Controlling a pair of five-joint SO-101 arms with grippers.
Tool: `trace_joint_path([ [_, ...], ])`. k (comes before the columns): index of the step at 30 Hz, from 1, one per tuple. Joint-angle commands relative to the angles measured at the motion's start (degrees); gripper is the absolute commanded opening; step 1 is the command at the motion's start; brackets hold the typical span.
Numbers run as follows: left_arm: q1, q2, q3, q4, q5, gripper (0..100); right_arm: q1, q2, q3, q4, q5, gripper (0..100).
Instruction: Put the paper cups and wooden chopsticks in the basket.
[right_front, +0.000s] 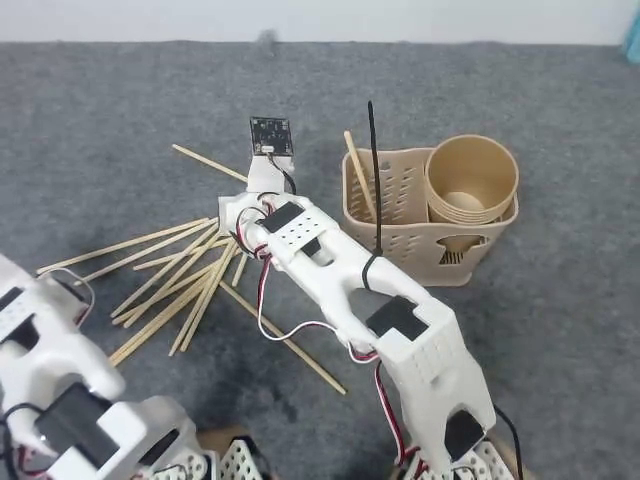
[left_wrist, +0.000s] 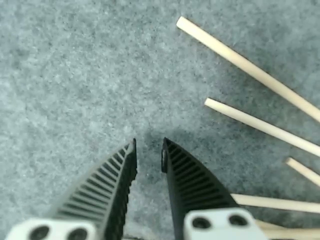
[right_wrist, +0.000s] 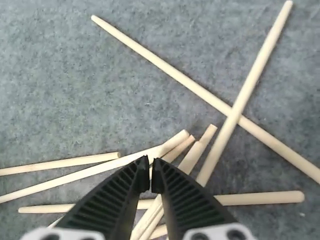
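Several wooden chopsticks (right_front: 176, 283) lie fanned out on the grey carpet left of centre. The tan basket (right_front: 400, 238) stands at the right with stacked paper cups (right_front: 471, 178) in it and one chopstick (right_front: 358, 175) leaning inside. My right arm stretches over the pile. My right gripper (right_wrist: 150, 169) is shut, its tips low over crossed chopsticks (right_wrist: 197, 155), and nothing shows between the fingers. Near the left ends of the chopsticks (left_wrist: 260, 125), my left gripper (left_wrist: 149, 145) hangs open over bare carpet.
A thin black strap (right_front: 373, 170) sticks up from the right arm in front of the basket. One chopstick (right_front: 207, 162) lies apart behind the pile, another (right_front: 290, 345) runs toward the front. The left arm's base (right_front: 60, 400) sits at the front left.
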Motion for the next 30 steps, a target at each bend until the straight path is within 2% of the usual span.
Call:
trace_joint_path([
  [1,0.3,-0.4,-2.1,-1.0,0.4,8,1.3,-1.8,-3.3,1.8,1.1,9.1],
  [4,0.3,-0.4,-2.1,-1.0,0.4,8,1.2,-1.9,-5.5,6.0,1.0,14.8],
  [11,0.3,-0.4,-2.1,-1.0,0.4,8,1.5,-1.9,-9.9,12.5,0.9,10.8],
  [19,0.4,-0.4,-2.1,-1.0,0.4,8,1.1,-2.0,-14.7,22.3,0.4,10.7],
  [24,1.3,-0.4,-2.0,-1.0,0.4,8,1.5,-2.0,-16.7,27.5,-7.4,10.6],
  [30,1.4,-0.4,-2.0,-1.0,0.4,8,1.1,-1.9,-17.3,29.6,-7.5,10.6],
])
